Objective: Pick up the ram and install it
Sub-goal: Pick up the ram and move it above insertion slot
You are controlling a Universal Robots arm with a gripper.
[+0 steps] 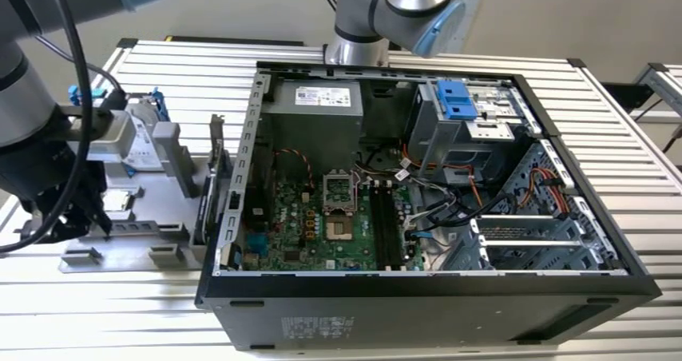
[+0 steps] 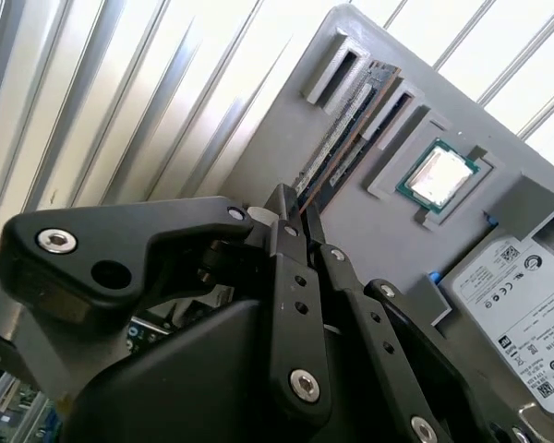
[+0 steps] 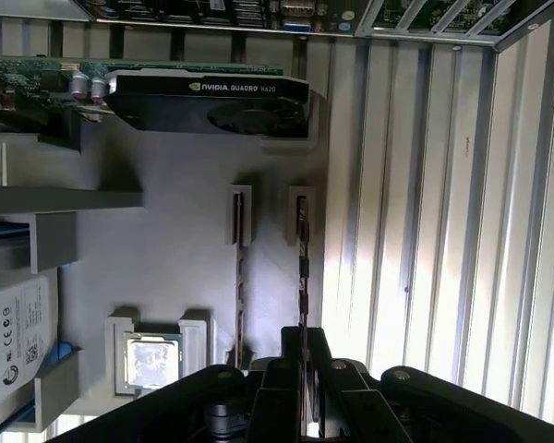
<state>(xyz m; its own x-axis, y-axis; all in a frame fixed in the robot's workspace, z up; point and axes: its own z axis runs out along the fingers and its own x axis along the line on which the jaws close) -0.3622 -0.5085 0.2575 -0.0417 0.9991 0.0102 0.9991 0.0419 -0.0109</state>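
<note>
On the table [image 1: 618,121], the tray [image 1: 149,209] lay just beside the open computer case [image 1: 426,297], at the exterior view's left. In the tray, the ram [image 3: 302,268] stood on edge in the slot nearest the tray's edge. The CPU chip [image 3: 152,360] sat beside the other slot, with the hard drive [image 3: 14,332] beyond it and the graphics card [image 3: 203,92] past the slots' ends. The end effector [image 3: 305,337] straddled one end of the ram.

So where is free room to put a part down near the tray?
The slatted table beside the tray's ram edge is bare, also the strip past the computer case at the exterior view's right. The tray is crowded: gripper closed on the ram, chip, hard drive, graphics card.
</note>
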